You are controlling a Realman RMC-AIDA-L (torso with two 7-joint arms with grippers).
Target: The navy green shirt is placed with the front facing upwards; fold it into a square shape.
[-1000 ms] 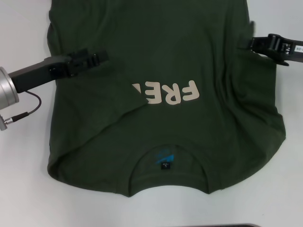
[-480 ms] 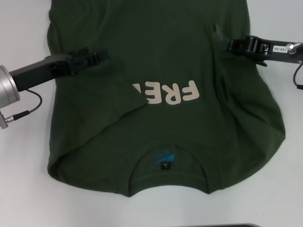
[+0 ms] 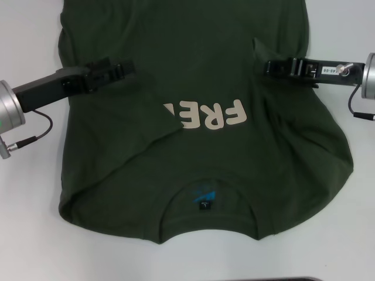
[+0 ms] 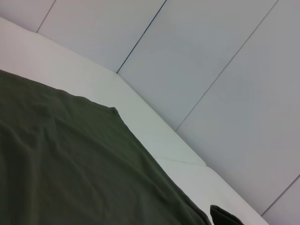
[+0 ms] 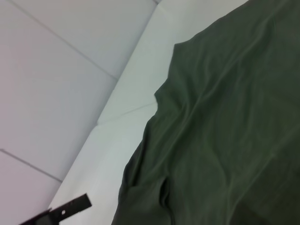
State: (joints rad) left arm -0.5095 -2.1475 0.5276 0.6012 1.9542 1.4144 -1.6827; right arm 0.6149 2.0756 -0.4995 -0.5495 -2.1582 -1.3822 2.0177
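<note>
Head view shows the shirt [image 3: 205, 117] lying lengthwise on the white counter [image 3: 29, 246], collar nearest the robot, left gripper [image 3: 126, 69] and right gripper [image 3: 266, 67] over it, finger state unclear.

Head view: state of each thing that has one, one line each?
navy green shirt: flat on the table, print side up, left side folded in over part of the cream lettering.
neck label: exposed inside the collar.
left gripper: low over the shirt's folded left side.
right gripper: over the shirt's right side, cloth bunched at its tip.
</note>
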